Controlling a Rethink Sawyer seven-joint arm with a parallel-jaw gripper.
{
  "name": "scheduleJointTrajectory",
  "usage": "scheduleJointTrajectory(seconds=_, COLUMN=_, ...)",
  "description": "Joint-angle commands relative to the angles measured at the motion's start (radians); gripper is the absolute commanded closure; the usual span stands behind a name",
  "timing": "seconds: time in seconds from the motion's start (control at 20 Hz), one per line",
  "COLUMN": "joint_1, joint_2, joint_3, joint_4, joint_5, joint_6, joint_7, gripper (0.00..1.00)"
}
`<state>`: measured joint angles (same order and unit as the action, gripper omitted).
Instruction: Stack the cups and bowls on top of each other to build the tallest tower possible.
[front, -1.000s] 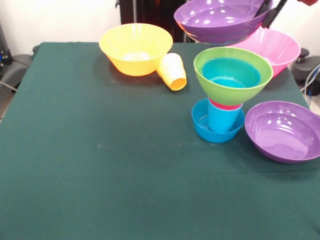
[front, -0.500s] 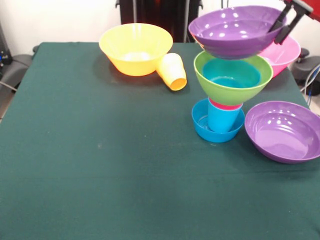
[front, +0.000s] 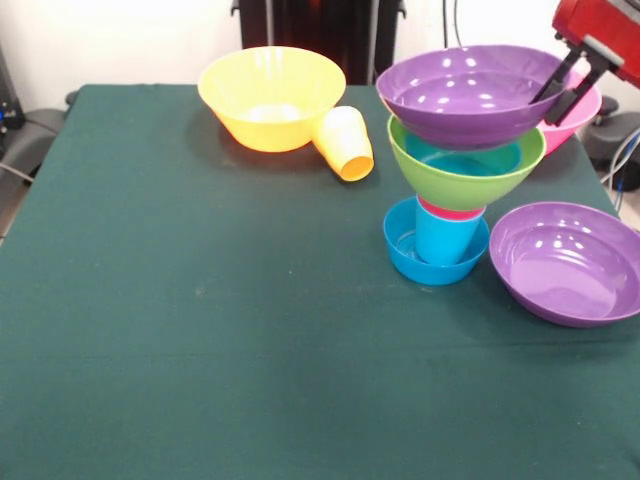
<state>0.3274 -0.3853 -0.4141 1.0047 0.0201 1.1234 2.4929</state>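
Observation:
The tower stands right of centre: a small blue bowl (front: 405, 255) at the bottom, a blue cup (front: 445, 238) in it, a red cup's rim (front: 450, 210), then the lime green bowl (front: 465, 178) with a second small blue bowl (front: 470, 160) inside. A wide purple bowl (front: 460, 95) is held level just above the green bowl's mouth. My gripper (front: 563, 92) comes in from the top right and is shut on this purple bowl's right rim, one finger inside and one outside.
A second purple bowl (front: 570, 262) lies on the table right of the tower. The pink bowl (front: 580, 118) is behind the gripper. The large orange-yellow bowl (front: 272, 95) stands at the back, with the yellow-orange cup (front: 345, 143) on its side against it.
My gripper has brought the purple bowl down and slightly right, from high above the tower to low over the green bowl's mouth. Nothing else has moved.

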Motion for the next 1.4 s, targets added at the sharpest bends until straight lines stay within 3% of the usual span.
scheduleJointTrajectory(seconds=0.05, joint_1=0.001, joint_2=0.032, joint_3=0.024, joint_4=-0.043, joint_5=0.0, joint_6=0.006, joint_7=0.185, gripper=1.0)
scheduleJointTrajectory(seconds=0.55, joint_1=0.01, joint_2=0.047, joint_3=0.011, joint_4=-0.031, joint_5=0.009, joint_6=-0.009, joint_7=0.19, gripper=1.0)
scheduleJointTrajectory(seconds=1.4, joint_1=0.024, joint_2=0.149, joint_3=-0.03, joint_4=-0.124, joint_5=0.036, joint_6=-0.002, joint_7=0.258, gripper=1.0)
